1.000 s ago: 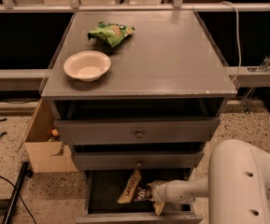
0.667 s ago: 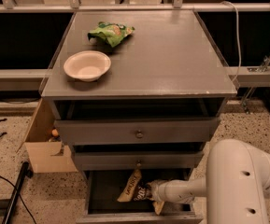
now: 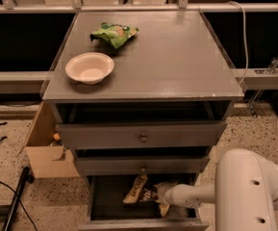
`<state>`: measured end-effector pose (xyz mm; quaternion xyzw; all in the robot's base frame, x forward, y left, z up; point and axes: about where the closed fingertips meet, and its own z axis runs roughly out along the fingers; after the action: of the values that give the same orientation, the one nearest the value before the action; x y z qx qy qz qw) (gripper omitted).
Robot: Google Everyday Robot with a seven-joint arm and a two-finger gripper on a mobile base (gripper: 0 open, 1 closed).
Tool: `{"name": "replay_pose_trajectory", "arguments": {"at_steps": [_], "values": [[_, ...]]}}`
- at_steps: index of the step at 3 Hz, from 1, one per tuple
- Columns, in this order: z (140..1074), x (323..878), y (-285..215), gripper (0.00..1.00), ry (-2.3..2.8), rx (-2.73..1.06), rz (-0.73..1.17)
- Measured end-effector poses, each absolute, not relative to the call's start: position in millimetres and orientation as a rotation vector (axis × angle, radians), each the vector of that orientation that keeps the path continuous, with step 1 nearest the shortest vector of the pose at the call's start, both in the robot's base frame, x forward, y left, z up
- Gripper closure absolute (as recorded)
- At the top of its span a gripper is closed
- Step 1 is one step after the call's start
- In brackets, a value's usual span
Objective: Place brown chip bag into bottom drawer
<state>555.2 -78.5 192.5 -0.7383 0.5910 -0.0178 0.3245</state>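
Observation:
The brown chip bag [image 3: 137, 191] lies tilted inside the open bottom drawer [image 3: 100, 203], its tan end up near the middle drawer front. My gripper [image 3: 160, 197] is inside the drawer at the bag's right end and touches it. The white arm [image 3: 246, 191] reaches in from the lower right. Part of the bag is hidden behind the gripper.
A grey cabinet top [image 3: 177, 57] carries a white bowl [image 3: 89, 67] and a small green bag [image 3: 113, 33]. The top drawer [image 3: 141, 136] and middle drawer [image 3: 141, 165] stand slightly out. A cardboard box [image 3: 44, 150] sits at the cabinet's left. A black cable [image 3: 4, 186] lies on the floor.

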Motion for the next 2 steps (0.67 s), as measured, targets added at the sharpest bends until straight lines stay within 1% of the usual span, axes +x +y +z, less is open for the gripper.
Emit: {"name": "replay_pose_trajectory", "arguments": {"at_steps": [2], "values": [[181.8, 574.0, -89.8, 1.0, 1.574, -1.877, -0.034]]}}
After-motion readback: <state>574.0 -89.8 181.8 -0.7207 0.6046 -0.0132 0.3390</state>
